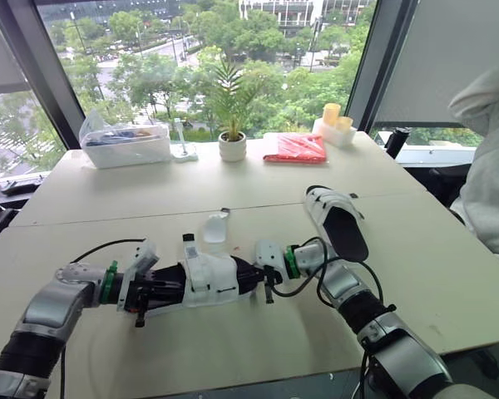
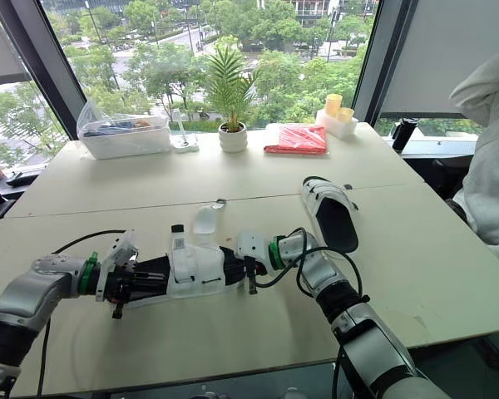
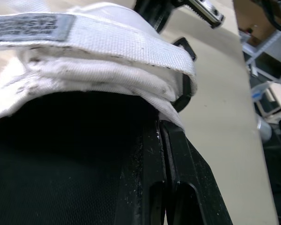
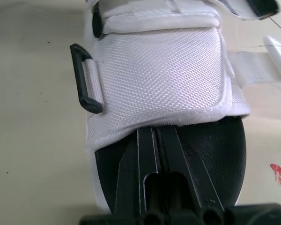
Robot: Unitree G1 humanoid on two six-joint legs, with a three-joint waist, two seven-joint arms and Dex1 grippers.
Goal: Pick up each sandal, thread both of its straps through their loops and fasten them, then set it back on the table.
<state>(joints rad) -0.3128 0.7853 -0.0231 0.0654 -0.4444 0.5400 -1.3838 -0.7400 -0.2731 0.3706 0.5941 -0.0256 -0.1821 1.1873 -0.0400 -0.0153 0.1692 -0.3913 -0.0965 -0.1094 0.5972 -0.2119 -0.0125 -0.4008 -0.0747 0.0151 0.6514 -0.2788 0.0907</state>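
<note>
**A:** Which way is the sandal (image 1: 206, 278) pointing?

**B:** It is lying across the front of the tabletop (image 1: 233, 353), long axis running left to right, with one arm at each end. Its end with the wide strap (image 4: 159, 75) is facing the right arm.

**A:** And the pincers?

**B:** The right pincer (image 4: 157, 133) is lying on the footbed with its fingers pressed together, tips under that strap. The left pincer (image 3: 163, 136) is likewise closed, lying along the footbed. The second sandal (image 1: 337, 220) is sitting farther right, pointing away.

You won't find readable text here. The grey woven label (image 3: 30, 27) on the strap (image 3: 131, 44) of the sandal (image 1: 201, 281), just ahead of the left gripper (image 3: 165, 129) tips, has printed characters (too blurred to read).
</note>
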